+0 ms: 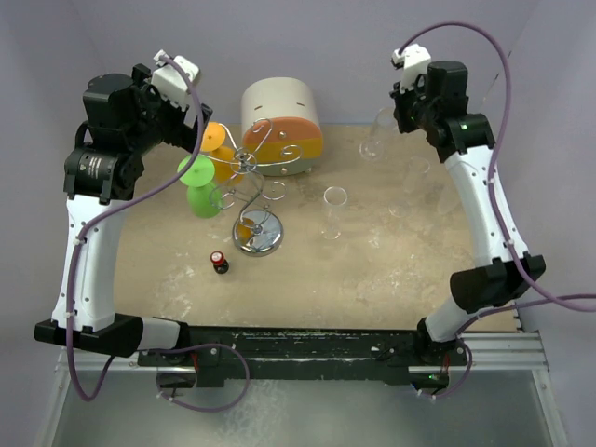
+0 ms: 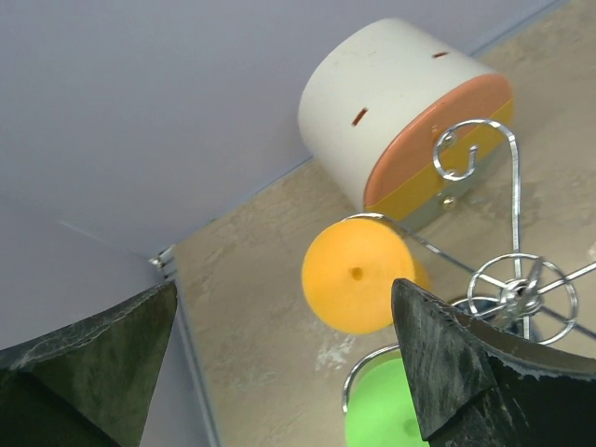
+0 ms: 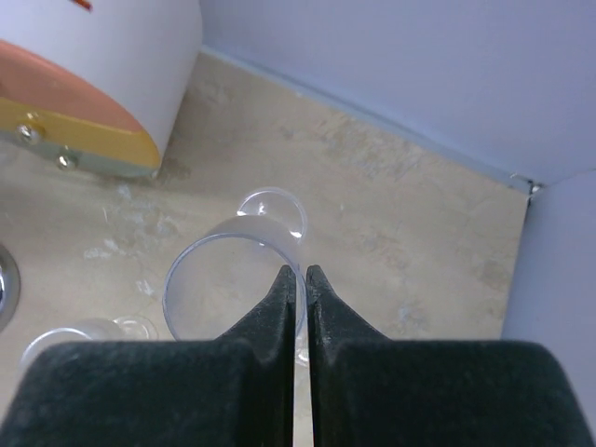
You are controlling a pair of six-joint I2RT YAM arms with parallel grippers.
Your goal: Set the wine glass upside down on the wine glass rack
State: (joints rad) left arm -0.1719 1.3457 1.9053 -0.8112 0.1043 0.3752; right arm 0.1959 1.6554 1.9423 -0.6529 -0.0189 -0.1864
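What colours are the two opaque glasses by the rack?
Orange glass and green glass; left wrist view shows them best.

Parted jaws are beside the wine glass rack (image 2: 515, 287).

A beige, mottled tabletop (image 1: 372, 279) is enclosed on three sides by plain pale lavender walls: a back wall (image 1: 335, 37), a left wall (image 1: 23, 214) and a right wall (image 1: 573, 205). Even light is cast, and only soft shadows are thrown. At the near edge a black rail (image 1: 307, 343) is mounted, with a grey metal plate (image 1: 307, 410) seen below it.
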